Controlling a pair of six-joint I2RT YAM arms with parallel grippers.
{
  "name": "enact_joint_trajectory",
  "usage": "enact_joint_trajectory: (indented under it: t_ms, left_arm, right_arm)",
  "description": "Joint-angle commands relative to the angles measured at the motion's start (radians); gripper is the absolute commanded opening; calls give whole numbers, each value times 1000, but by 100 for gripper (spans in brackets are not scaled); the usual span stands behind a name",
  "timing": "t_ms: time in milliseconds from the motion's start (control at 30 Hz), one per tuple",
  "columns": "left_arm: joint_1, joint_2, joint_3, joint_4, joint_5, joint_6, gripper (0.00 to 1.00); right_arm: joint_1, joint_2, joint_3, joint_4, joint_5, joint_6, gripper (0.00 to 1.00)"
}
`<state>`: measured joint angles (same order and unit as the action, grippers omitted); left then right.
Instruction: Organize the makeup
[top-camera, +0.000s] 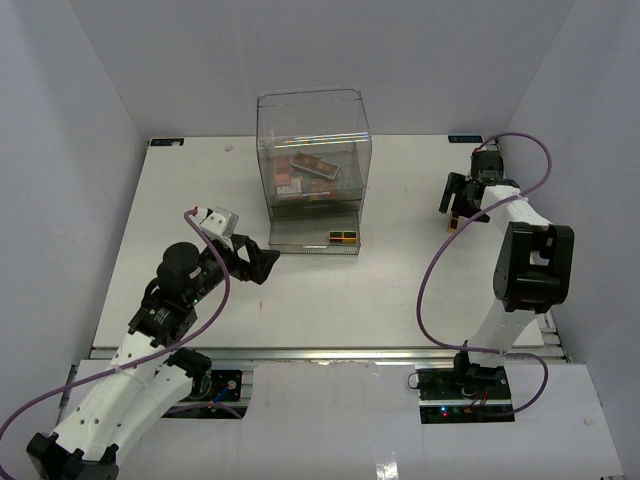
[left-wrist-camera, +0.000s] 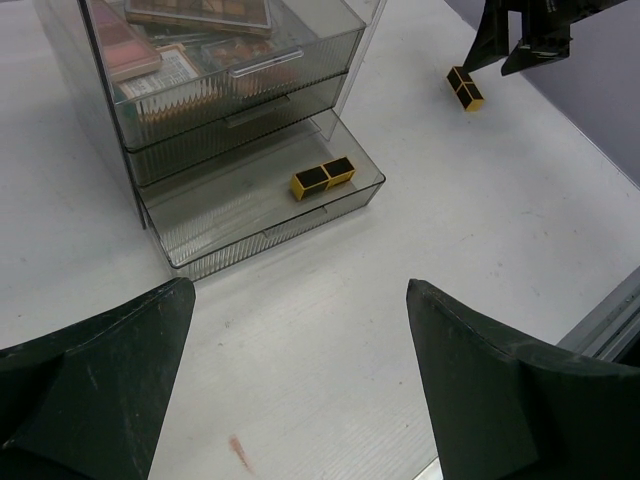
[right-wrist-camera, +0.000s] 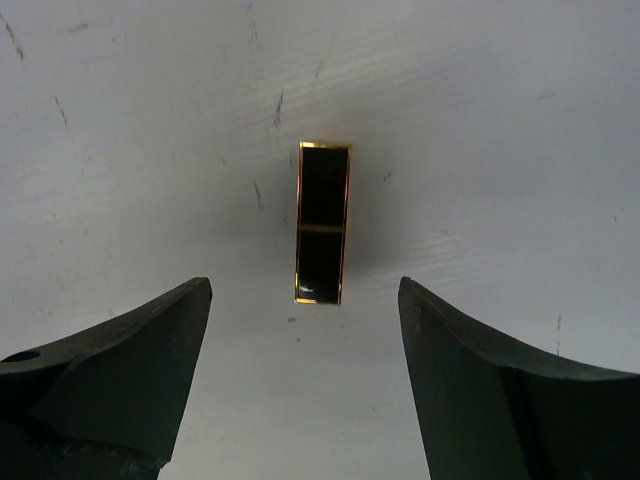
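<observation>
A white desk (top-camera: 330, 300), scuffed with fine dark marks, sits between pale lilac walls (top-camera: 70, 90). The right fingers (right-wrist-camera: 110, 370) are spread wide and grasp nothing. Just beyond their tips a small black-and-gold bar (right-wrist-camera: 322, 222) lies flat on the desk, touching neither finger. From the top view it is mostly visible beside that arm.

The left fingers (left-wrist-camera: 90, 390) are likewise released and empty, facing a clear plastic box (top-camera: 313, 130) near the desk's middle. Its bottom drawer (left-wrist-camera: 230, 210) is pulled out and holds a second bar (left-wrist-camera: 323, 178) of the same kind.

The upper drawers (left-wrist-camera: 250, 95) are shut. Pink and brown palettes (left-wrist-camera: 195, 10) are stacked inside, cut off at the frame's top. One packet (left-wrist-camera: 160, 80) carries print too small to read. A faint reddish smear (left-wrist-camera: 238, 452) marks the desk between the left fingers.
</observation>
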<state>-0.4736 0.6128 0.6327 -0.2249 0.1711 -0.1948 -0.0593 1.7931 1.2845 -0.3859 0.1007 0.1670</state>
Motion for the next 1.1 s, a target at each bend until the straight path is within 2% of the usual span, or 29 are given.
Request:
enact_joint_trajectory:
  t_ms: [0, 367, 633, 767, 867, 1067]
  left_arm:
    - [3, -9, 21, -1, -27, 11, 98]
    - [3, -7, 21, -6, -46, 11, 98]
    - [3, -12, 19, -8, -57, 9, 98]
    - [3, -15, 18, -10, -62, 9, 98]
    - [3, -22, 16, -11, -68, 6, 98]
    - [3, -29, 18, -11, -74, 6, 98]
  right_arm:
    - [-5, 83, 109, 38, 37, 21, 74]
    - [-20, 162, 122, 35, 28, 26, 63]
    - [-26, 175, 106, 26, 14, 17, 50]
    - [-29, 172, 98, 25, -2, 15, 40]
    - [-34, 155, 87, 25, -21, 8, 29]
    - [-33, 7, -6, 58, -137, -59, 15]
